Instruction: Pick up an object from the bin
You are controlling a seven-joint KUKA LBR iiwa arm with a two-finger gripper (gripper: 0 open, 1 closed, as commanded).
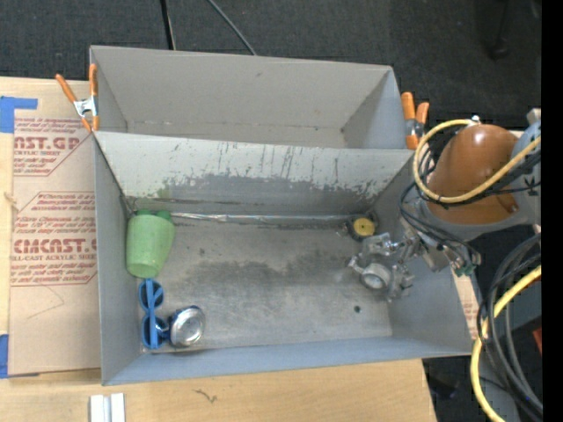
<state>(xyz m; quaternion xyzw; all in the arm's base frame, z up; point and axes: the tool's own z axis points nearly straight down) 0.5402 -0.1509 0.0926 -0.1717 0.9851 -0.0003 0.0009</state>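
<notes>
At right wall (431, 316): gripper (380, 269) near yellow cap (362, 228), perhaps; open floor (264, 280) left

Matt grey sheet metal for the bin (246, 95), scuffed and streaked pale on the back wall, worn dull across the floor. Matt green plastic in the cup (149, 243), smooth blue plastic in the glasses (151, 310), bright bare metal with a sheen on the can (186, 325). Glinting bare metal on the gripper (380, 269), glossy smooth orange on the cover (475, 178) above it, pale smooth wood on the desk (290, 394).
</notes>
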